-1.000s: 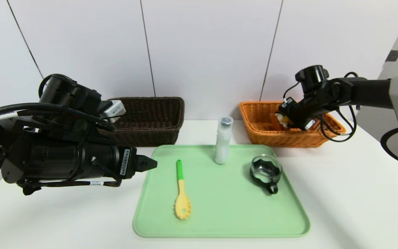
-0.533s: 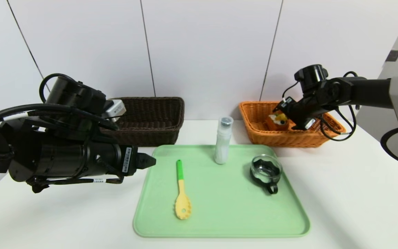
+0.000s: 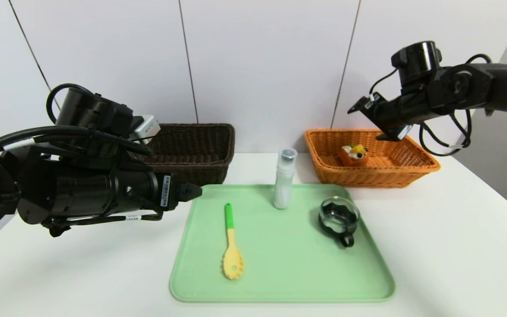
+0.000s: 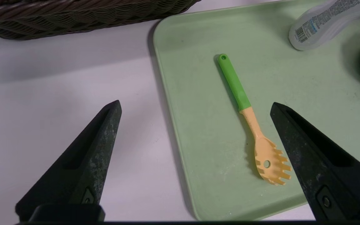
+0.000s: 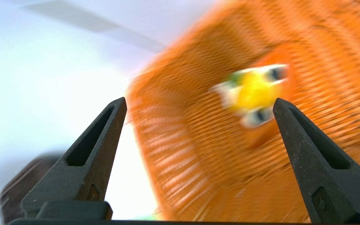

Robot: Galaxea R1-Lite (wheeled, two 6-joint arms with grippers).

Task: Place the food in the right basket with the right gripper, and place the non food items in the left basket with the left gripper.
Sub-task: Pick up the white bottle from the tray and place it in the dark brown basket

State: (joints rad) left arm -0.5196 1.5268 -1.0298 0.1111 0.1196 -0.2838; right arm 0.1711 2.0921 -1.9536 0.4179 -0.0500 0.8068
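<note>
Spoon: your yellow slotted plastic spoon with green handle point(image 4: 251, 122) lay lengthwise on the tray, handle toward the far edge.
Left end effector point(image 4: 195, 109): it hung wide open, empty, nearest the spoon.

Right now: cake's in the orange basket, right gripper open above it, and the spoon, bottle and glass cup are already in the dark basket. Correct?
Not quite. The spoon, bottle and glass cup are on the green tray, not in the dark basket; the head view shows it. The rest holds: the cake sits in the orange basket, right gripper open above it.
</note>
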